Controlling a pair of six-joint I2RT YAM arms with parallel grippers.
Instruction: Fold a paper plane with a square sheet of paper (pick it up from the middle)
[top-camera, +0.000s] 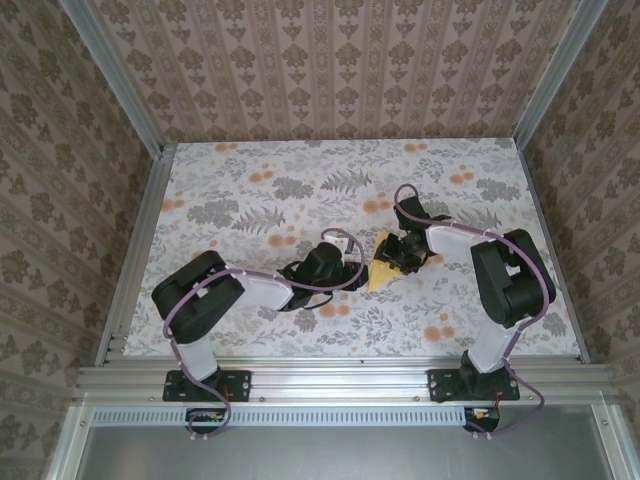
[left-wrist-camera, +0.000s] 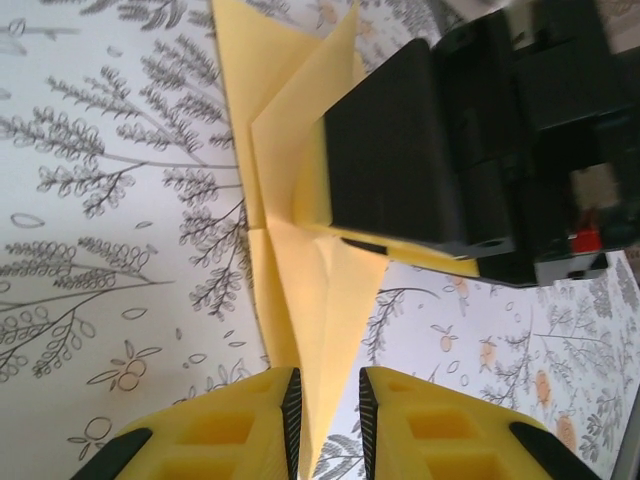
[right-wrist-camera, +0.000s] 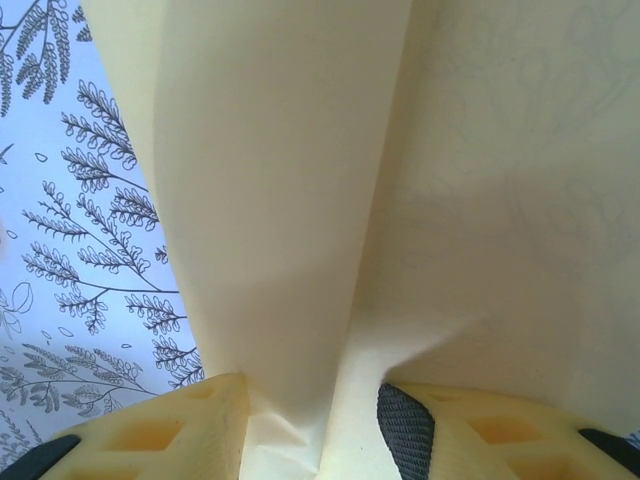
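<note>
A: Two claws on one small yellow paper (top-camera: 383, 274) — where does it sit?

B: Near the middle of the worktop (top-camera: 250, 190), a shade toward its right edge, already creased to a point. The right claw (right-wrist-camera: 312, 395) is part open around a raised fold, and the paper crumples between its fingers. The left claw (left-wrist-camera: 330, 385) stands narrow with the pointed tip in its gap. Whether it is pinching, I cannot tell.

A: How should the crease be done well?

B: My judgement: use the right claw as a firm anchor and run the left slowly along the centre line with the edges matched. Thin paper like this could skew or tear if it is tugged.

A: And the surroundings?

B: White cloth printed with grey ferns and orange flowers, damask wallpaper (top-camera: 330, 70) on three sides — and an aluminium rail (top-camera: 340, 378) along the near edge.
</note>
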